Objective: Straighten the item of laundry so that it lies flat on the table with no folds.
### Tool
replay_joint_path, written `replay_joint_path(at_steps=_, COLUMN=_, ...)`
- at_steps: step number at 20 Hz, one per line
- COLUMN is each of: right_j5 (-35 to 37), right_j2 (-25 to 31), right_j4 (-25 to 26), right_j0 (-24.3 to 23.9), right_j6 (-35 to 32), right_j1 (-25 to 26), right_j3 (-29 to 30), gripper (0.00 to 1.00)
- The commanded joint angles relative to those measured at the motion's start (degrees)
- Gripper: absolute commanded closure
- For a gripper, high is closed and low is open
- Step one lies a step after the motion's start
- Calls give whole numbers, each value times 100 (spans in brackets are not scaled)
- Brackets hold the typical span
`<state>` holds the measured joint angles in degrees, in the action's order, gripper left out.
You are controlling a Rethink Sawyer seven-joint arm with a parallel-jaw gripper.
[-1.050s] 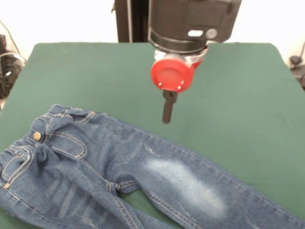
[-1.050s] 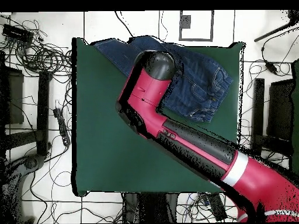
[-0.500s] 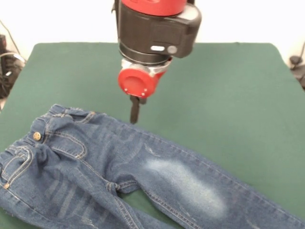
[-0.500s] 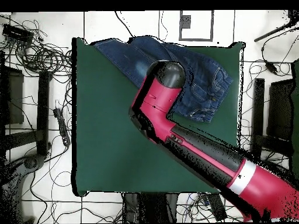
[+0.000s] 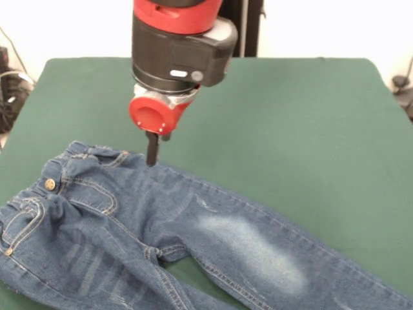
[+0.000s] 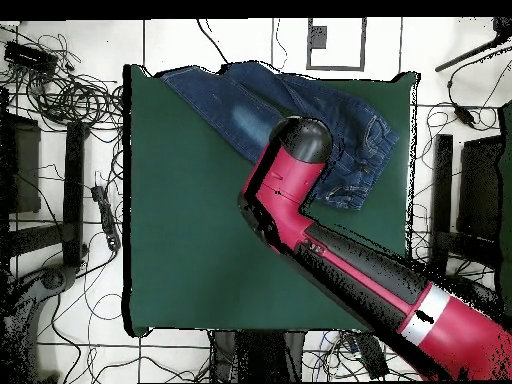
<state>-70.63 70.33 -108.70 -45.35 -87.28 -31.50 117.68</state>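
The item of laundry [image 5: 213, 239], a small pair of blue jeans, lies across the near part of the table [image 5: 310, 129]. Its waist and brass button are at the left, and one leg with a whitish patch runs to the lower right. The denim shows wrinkles around the hip and crotch. My gripper [image 5: 152, 155] hangs under a red round wrist, open, with its tip at the jeans' far edge beside the waistband. It does not touch the cloth. In the overhead view the arm's head [image 6: 298, 140] hides the gripper and the middle of the jeans [image 6: 345, 135].
In the overhead view the jeans lie along the top edge of the green table [image 6: 180, 220]. Cables [image 6: 60, 95] and dark equipment [image 6: 478, 185] lie on the floor around the table's sides.
The arm has swept left in the front view and come lower, from over bare table to the jeans' far edge near the waistband. The jeans have not moved.
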Motion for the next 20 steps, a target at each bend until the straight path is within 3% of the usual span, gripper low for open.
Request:
replay_joint_path(at_steps=1, right_j5=819, right_j2=-894, right_j4=-20, right_j0=113, right_j6=-918, right_j1=133, right_j3=516, gripper=0)
replay_joint_path(at_steps=9, right_j5=1107, right_j2=-1256, right_j4=35, right_j0=109, right_j6=-636, right_j1=186, right_j3=487, gripper=0)
replay_joint_path(at_steps=13, right_j5=1151, right_j2=-1335, right_j4=-189, right_j0=107, right_j6=-460, right_j1=157, right_j3=510, gripper=0)
replay_joint_path(at_steps=20, right_j5=1235, right_j2=-1625, right_j4=-43, right_j0=142, right_j6=-372, right_j1=315, right_j3=458, gripper=0)
